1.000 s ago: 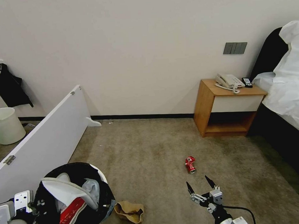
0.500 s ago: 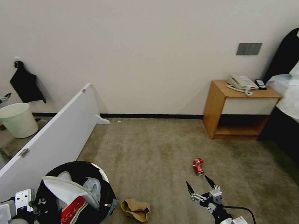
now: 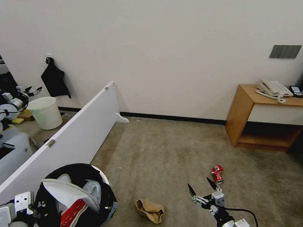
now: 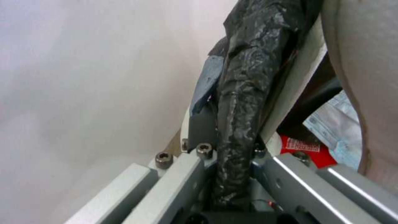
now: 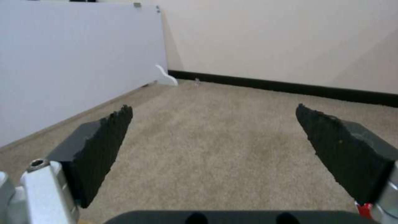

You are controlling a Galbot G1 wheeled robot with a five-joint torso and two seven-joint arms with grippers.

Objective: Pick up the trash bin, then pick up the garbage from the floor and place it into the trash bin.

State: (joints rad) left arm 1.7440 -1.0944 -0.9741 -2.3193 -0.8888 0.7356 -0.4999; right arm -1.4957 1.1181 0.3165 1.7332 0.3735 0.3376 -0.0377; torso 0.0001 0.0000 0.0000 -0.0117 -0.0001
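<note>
Down at the left, the left gripper (image 4: 232, 149) is clamped on the bag-lined rim of the bin (image 3: 94, 170), held above the carpet (image 3: 166, 149); its fingers are mostly hidden by black plastic. Inside lie a slipper (image 3: 66, 194) and red carton (image 3: 71, 214). The right gripper (image 3: 202, 187) hangs with jaws spread wide and empty, between the cardboard (image 3: 150, 210) and the can (image 3: 217, 174), touching neither.

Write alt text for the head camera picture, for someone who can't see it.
On a beige carpet, the left claw holds a black-lined trash bin stuffed with litter, while the open right claw hangs near a crushed red can and torn brown cardboard. A wooden nightstand stands by the wall.
</note>
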